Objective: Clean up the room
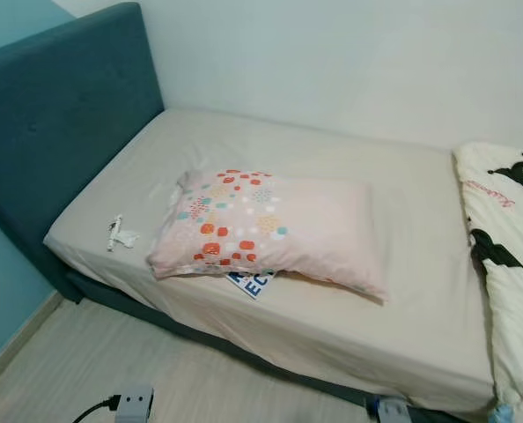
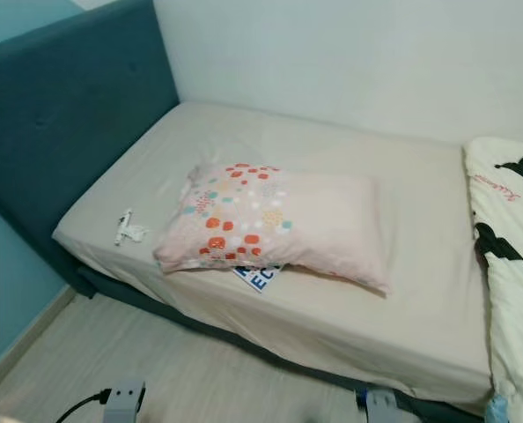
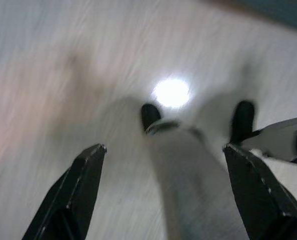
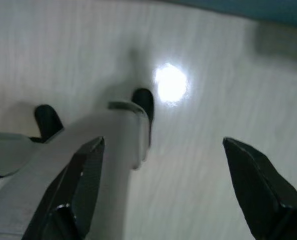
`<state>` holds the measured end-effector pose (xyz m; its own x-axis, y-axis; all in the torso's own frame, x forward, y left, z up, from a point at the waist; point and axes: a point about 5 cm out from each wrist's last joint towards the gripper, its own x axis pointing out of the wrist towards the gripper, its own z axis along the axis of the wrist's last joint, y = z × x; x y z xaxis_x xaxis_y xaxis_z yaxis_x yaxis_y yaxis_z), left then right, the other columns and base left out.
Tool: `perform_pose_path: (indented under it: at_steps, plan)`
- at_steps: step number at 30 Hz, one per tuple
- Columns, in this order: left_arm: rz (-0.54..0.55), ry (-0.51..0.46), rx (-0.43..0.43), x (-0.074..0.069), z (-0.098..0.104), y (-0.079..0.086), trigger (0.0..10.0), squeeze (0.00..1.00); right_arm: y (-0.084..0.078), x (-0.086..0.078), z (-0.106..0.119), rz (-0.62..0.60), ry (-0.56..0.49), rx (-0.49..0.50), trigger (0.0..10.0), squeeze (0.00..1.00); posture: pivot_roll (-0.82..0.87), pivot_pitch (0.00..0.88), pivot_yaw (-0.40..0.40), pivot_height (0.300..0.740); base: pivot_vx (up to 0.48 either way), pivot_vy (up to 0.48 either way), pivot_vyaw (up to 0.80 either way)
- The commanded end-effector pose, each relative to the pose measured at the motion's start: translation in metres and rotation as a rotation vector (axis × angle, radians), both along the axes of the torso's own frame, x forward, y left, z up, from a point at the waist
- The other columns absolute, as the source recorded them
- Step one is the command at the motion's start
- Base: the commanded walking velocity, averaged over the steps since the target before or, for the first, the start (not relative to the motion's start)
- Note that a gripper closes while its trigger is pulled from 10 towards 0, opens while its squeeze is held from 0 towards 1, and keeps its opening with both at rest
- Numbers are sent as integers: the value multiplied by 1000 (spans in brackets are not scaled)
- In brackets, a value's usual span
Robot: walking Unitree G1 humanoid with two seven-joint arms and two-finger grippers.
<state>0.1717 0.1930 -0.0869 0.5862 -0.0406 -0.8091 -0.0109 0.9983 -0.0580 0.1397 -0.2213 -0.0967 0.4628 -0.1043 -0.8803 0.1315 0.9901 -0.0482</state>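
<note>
1. Pillow (image 1: pixel 270 231) is laid mid-bed (image 1: pixel 394 291), over a blue-lettered paper (image 1: pixel 253 284).
2. Crumpled wrapper (image 1: pixel 119 233) is seen near the teal headboard (image 1: pixel 59 115).
3. Left gripper (image 3: pixel 163 165) and right gripper (image 4: pixel 161 165) are spread wide, empty, over pale floor (image 4: pixel 213 75).

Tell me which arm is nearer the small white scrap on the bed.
Left, likely. The white scrap lies on the bed's left part; both arms hang low over the floor, left gripper and right gripper with fingers open.

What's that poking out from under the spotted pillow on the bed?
From under the pillow, at its front edge, a white corner with dark blue letters sticks out, lying on the sheet. It looks like a paper or packet; the rest is covered, so I can't tell more.
</note>
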Motion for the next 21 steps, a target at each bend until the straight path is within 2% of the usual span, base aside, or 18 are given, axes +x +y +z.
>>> perform_pose_path:
  at_steps: [1,7,11,15,17,18,21]
  plan:
    - [9,32,21,-9,-3,7,10000,0,4,-22,-8,27,80,0,10000,0,-52,85,20,740,0,0,0]
    - [1,39,29,-10,-3,10,10000,0,0,-39,-12,34,120,-12,10000,0,-60,90,33,740,0,0,0]
    - [0,34,26,-9,-3,8,10000,0,-4,-38,-11,34,117,-18,10000,0,-60,90,33,740,0,0,0]
    - [-8,23,19,-2,-1,1,10000,0,-8,-23,-6,48,77,-37,10000,0,-56,68,21,740,0,0,0]
    - [2,-2,9,5,2,0,10000,0,-9,-9,-1,64,51,-84,10000,0,-67,74,30,740,0,0,0]
    - [2,-2,9,5,2,0,10000,0,-9,-9,-1,64,51,-84,10000,0,-67,74,30,740,0,0,0]
    - [17,-24,-4,11,5,0,10000,0,-12,9,6,66,1,-166,10000,0,-71,83,40,740,0,0,0]
